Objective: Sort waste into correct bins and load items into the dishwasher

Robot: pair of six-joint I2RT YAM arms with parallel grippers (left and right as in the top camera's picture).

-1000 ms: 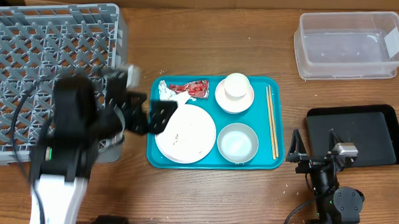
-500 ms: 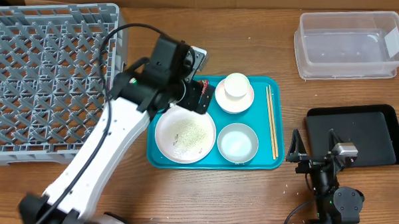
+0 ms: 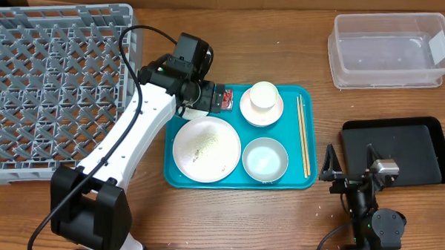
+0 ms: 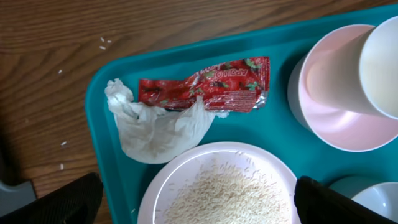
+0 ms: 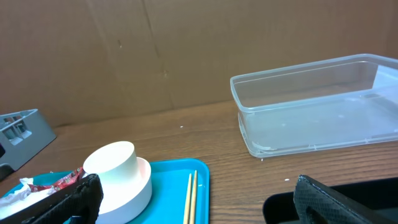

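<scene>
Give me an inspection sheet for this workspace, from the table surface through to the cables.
Surface: wooden table, stray rice grains beside the teal tray.
Job's things: red wrapper, tissue, plate with rice, cup on one bowl, second bowl and chopsticks, all on the teal tray; clear tub, black tray and grey rack empty.
Clutter: nothing seen.
Grippers: left gripper open above wrapper and tissue; right gripper open beside the black tray.
Cables: black cable over the rack.
Surroundings: cardboard wall.
</scene>
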